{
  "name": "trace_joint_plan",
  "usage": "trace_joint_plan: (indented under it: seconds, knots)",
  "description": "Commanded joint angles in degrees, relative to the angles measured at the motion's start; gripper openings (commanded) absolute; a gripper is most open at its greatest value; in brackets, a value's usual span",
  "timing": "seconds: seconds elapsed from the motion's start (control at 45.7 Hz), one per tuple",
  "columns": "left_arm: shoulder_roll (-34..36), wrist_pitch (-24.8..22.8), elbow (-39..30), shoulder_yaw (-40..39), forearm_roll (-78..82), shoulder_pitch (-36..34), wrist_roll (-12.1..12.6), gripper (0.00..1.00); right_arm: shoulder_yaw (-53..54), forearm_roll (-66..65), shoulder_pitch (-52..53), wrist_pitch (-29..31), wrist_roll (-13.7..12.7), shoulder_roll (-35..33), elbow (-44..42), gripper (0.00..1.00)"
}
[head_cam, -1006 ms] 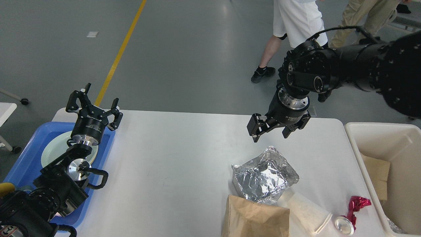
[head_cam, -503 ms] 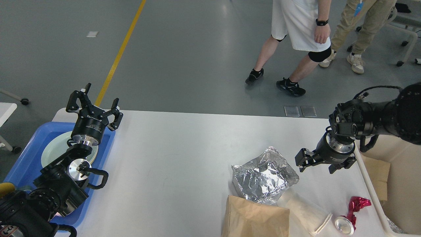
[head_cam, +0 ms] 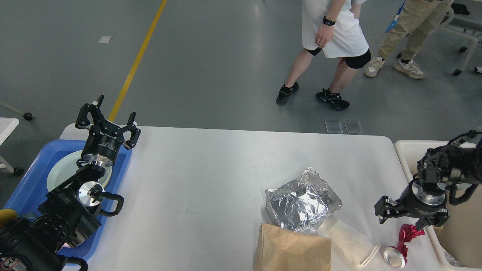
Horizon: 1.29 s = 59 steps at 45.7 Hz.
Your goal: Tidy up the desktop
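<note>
right gripper [head_cam: 410, 222] swung down from high over the far side of the desktop [head_cam: 196, 177] a second ago to just above the red foil wrapper [head_cam: 407, 236], close to the cream bin [head_cam: 408, 150]. fingers spread, nothing between them. probably lining up on the wrapper or the silver can [head_cam: 393, 256] lying beside it; a guess only. left gripper [head_cam: 107, 122] unmoved over the blue tray [head_cam: 30, 180] and its white plate [head_cam: 62, 171], fingers apart and empty.

desktop wide and white between tray and bin, far from tidy: crumpled foil bag [head_cam: 301, 199] near the middle right, brown paper bag [head_cam: 292, 248] at the near edge, paper cup [head_cam: 354, 242] on its side touching both, then can and wrapper. all trash on the bin side, so work for the right arm.

small white lettering on both wrist housings, too fine to read. no readable brand on can, cup or bags.
</note>
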Motion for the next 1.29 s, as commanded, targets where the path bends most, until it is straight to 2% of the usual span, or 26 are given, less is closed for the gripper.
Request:
trace_joint_plan:
  seconds: [0.0, 0.853, 1.072, 1.203, 1.269]
  knots:
    - [0.0, 0.0, 0.0, 0.0, 0.0, 0.0, 0.0, 0.96, 0.6, 1.8, -2.2, -0.7, 0.0, 0.0, -1.3, 0.96]
    - [-0.1, 0.0, 0.0, 0.0, 0.0, 0.0, 0.0, 0.96, 1.5, 6.9, -11.0, -4.0, 0.3, -3.3, -8.7, 0.94]
    - [-0.1, 0.0, 0.0, 0.0, 0.0, 0.0, 0.0, 0.96, 1.8, 9.1, -14.0, -11.2, 0.2, -3.0, -9.4, 0.93]
    - [-0.1, 0.0, 0.0, 0.0, 0.0, 0.0, 0.0, 0.96, 2.1, 9.1, -14.2, -11.9, 0.2, -3.3, -9.4, 0.85]
    - [0.0, 0.0, 0.0, 0.0, 0.0, 0.0, 0.0, 0.96, 2.1, 9.1, -14.2, -11.9, 0.1, -3.5, -9.4, 0.76]
